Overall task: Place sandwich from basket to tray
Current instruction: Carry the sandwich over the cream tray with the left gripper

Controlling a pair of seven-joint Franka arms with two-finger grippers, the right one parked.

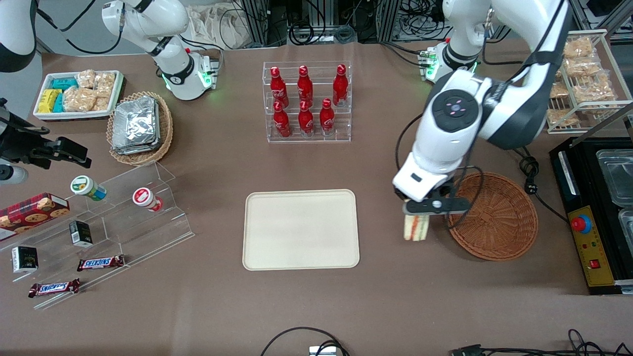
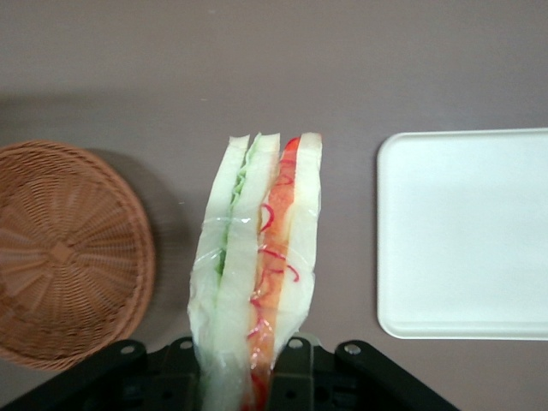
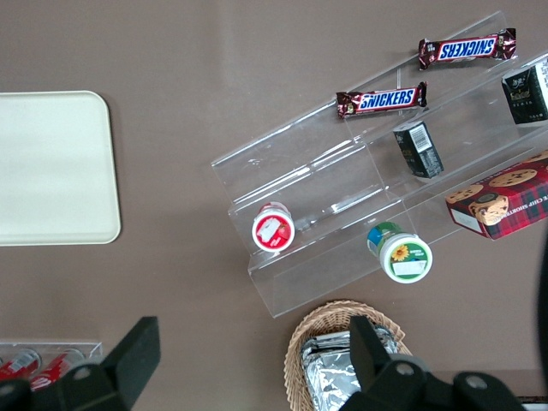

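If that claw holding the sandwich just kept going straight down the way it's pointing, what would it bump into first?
Probably bare table. The gripper, shut on the sandwich, hangs over the brown strip between the basket and the tray, so the sandwich's tip would likely touch first.

1. The left arm reaches down over the table, wrist pointing downward.
2. Its gripper (image 1: 418, 213) hangs above the tabletop — fingers clamped on the sandwich (image 1: 415, 227), which hangs below them.
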